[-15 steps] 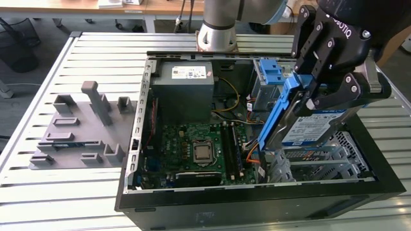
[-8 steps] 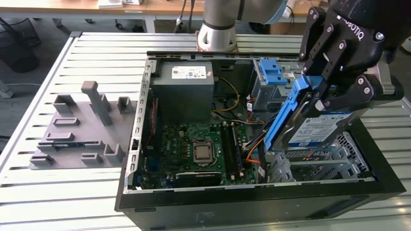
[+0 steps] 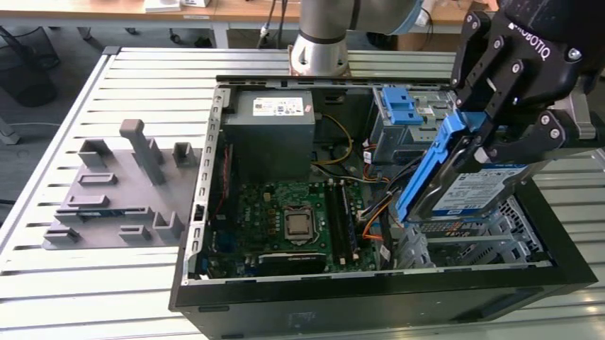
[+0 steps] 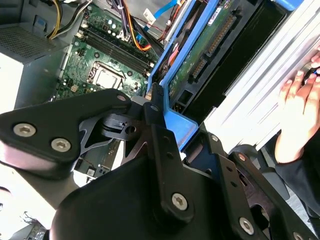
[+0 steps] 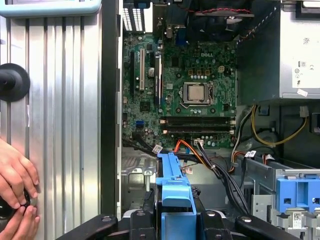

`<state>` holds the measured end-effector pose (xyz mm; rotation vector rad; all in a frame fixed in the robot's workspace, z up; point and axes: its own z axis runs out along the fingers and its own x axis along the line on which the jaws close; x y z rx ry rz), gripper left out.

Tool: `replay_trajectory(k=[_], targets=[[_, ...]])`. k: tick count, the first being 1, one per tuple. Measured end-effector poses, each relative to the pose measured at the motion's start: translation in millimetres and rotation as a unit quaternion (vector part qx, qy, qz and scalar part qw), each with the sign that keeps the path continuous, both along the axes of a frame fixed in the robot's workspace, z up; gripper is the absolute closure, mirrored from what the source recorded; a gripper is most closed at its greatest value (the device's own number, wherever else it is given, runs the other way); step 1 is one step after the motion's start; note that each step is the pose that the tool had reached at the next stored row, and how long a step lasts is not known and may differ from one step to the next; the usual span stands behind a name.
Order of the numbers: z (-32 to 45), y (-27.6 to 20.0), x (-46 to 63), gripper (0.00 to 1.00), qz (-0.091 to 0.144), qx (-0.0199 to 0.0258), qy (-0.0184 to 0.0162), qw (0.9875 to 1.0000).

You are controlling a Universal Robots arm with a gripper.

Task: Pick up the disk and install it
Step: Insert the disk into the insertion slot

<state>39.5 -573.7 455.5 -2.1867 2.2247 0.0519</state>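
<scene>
— Run it across the exterior view, left side first.

— At the exterior view's left a grey fixture (image 3: 118, 195) lies on the slatted table (image 3: 57, 283), well apart from the work. Next is the open computer case (image 3: 378, 301), with the power supply (image 3: 274, 127) and motherboard (image 3: 283, 212) inside. Then comes the cage (image 3: 402, 113) with its blue latches.

— And the disk?

— The disk (image 3: 477, 191) is at the exterior view's right, off the table. The gripper (image 3: 487, 145) has its jaws closed on the disk's upper end.

— Which way does it lie from the jaws?

— Below them. Its long axis runs steeply down, the lower end leaning toward the exterior view's left, with the blue bracket (image 3: 430, 170) on that side. It hangs over the perforated metal bay (image 3: 492, 244) in the case's corner. I'd judge it not yet seated, and I cannot tell whether they touch.

— Anything nearby?

— In the second wrist view a person's hand (image 4: 300, 115) rests on the table beside the case, apart from the disk.
</scene>
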Motion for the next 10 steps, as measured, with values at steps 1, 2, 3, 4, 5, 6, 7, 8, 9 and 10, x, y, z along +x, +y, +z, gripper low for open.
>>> replay_trajectory(k=[1,2,3,4,5,6,7,8,9,10], targets=[[0.0,0.0,0.1,0.64,0.0,0.0,0.0,1.0],[0.0,0.0,0.2,0.64,0.0,0.0,0.0,1.0],[-0.1,0.0,0.6,0.64,0.0,0.0,0.0,1.0],[-0.1,0.0,1.4,0.64,0.0,0.0,0.0,1.0],[-0.3,0.0,2.5,0.64,0.0,0.0,0.0,1.0],[-0.4,0.0,3.6,0.64,0.0,-0.0001,0.0,1.0],[-0.6,0.0,4.6,0.64,0.0,0.0,0.0,1.0],[-0.7,0.0,5.2,0.64,0.0,-0.0001,0.0,1.0],[-0.9,0.0,6.0,0.64,0.0,0.0,0.0,1.0],[-1.1,0.0,7.0,0.64,0.0,0.0,0.0,1.0]])
